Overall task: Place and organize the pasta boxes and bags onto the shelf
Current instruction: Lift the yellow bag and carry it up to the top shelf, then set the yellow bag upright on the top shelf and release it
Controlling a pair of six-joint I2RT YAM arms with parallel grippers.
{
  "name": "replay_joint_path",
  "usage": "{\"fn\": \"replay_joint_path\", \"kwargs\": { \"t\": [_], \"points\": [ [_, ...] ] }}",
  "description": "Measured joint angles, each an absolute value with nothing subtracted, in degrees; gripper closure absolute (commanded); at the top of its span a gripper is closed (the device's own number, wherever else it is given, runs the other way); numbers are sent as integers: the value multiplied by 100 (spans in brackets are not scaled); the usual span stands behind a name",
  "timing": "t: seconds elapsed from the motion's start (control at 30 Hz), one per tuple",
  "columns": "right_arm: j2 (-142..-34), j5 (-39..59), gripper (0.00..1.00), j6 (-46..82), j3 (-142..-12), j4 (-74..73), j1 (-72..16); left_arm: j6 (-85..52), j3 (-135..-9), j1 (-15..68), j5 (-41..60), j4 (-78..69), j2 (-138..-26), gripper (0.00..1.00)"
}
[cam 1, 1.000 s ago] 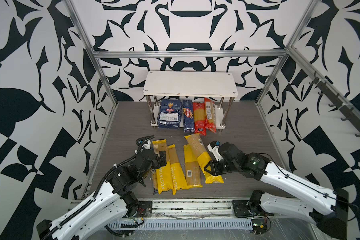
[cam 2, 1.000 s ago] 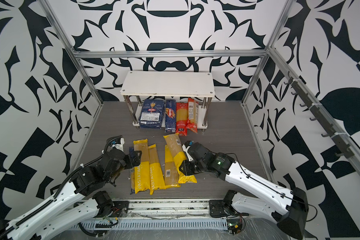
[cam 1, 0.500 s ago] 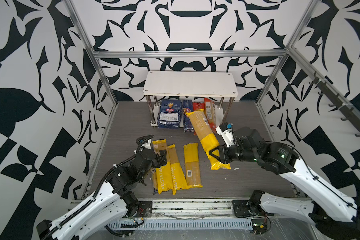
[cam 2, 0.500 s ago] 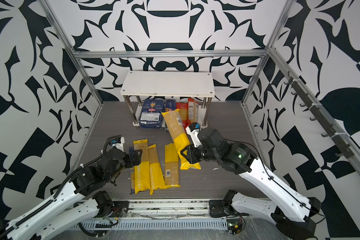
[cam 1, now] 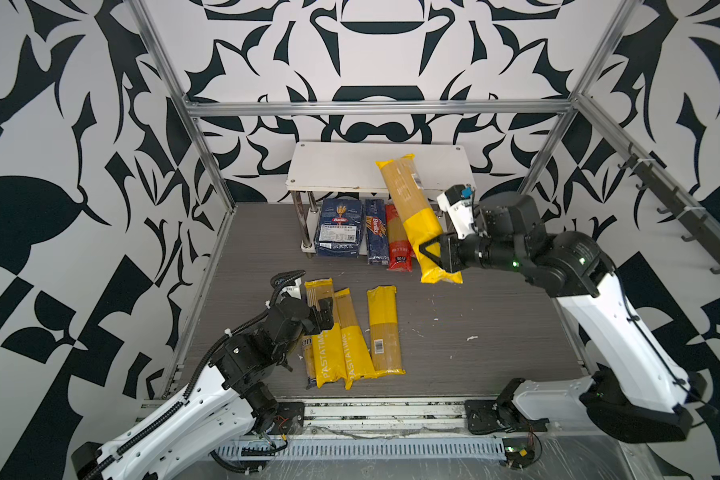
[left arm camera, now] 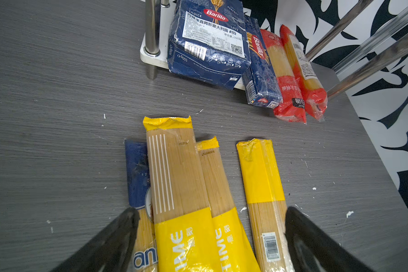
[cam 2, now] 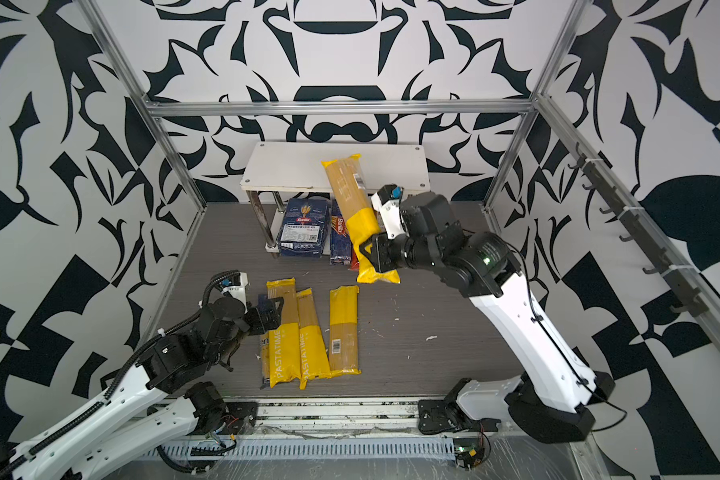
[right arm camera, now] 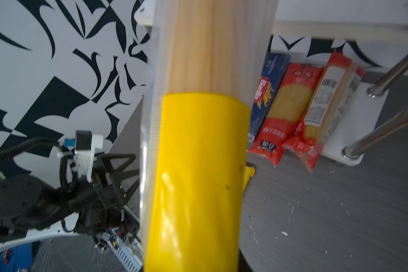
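Near shelf (cam 1: 333, 170), right claw (cam 1: 431, 255) clamps raised yellow bag (cam 1: 414, 216) at lower end.

Walls (cam 1: 59, 124): we saw bold black-and-white leaf shapes on every side.
Floor (cam 1: 495, 299): we found grey wood-grain, flecked with white crumbs.
Frame (cam 1: 375, 109): we noted aluminium bars.
Hooks (cam 1: 678, 199): dark, along one wall.
Light: even.

Shelf (cam 1: 337, 166) lower tier: 2 Barilla boxes (left arm camera: 210, 42), 2 red bags (left arm camera: 290, 94). Yellow bag (cam 1: 408, 195) raised, tilted across top board. Tabletop (cam 1: 474, 332): 3 yellow bags (cam 1: 383, 328), ankara bag (left arm camera: 137, 169).
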State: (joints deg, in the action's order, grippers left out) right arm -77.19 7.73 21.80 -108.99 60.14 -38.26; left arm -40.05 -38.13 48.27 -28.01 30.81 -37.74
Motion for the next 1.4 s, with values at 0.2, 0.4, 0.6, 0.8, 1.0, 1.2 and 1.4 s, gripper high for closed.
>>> {"fn": "replay_joint_path", "kwargs": {
  "t": [0.2, 0.4, 0.6, 0.8, 1.0, 1.2, 1.4],
  "points": [
    [-9198, 1127, 100, 1883, -12801, 6383, -2919, -3955, -3813, 4827, -2840, 3070, -3771, 1],
    [-10363, 1197, 100, 1752, -14433, 6816, -2182, -3900, -3813, 4827, -2897, 3033, -3763, 1],
    [-11487, 1295, 100, 1645, -16086, 7019, -1627, -3865, -3813, 4827, -2965, 3030, -3776, 1],
    [-11620, 1059, 100, 1544, -15537, 7094, -1293, -3846, -3813, 4827, -3068, 3033, -3680, 1],
    [-11806, 961, 87, 1466, -15677, 7074, -1214, -3745, -3813, 4827, -3092, 3022, -3839, 1],
    [-11719, 845, 61, 1374, -15504, 6956, -1229, -3695, -3813, 4827, -3089, 3022, -4095, 1],
    [-11640, 742, 60, 1354, -15401, 6654, -1229, -3642, -3815, 4827, -3092, 3020, -4082, 1]
  ]
}}
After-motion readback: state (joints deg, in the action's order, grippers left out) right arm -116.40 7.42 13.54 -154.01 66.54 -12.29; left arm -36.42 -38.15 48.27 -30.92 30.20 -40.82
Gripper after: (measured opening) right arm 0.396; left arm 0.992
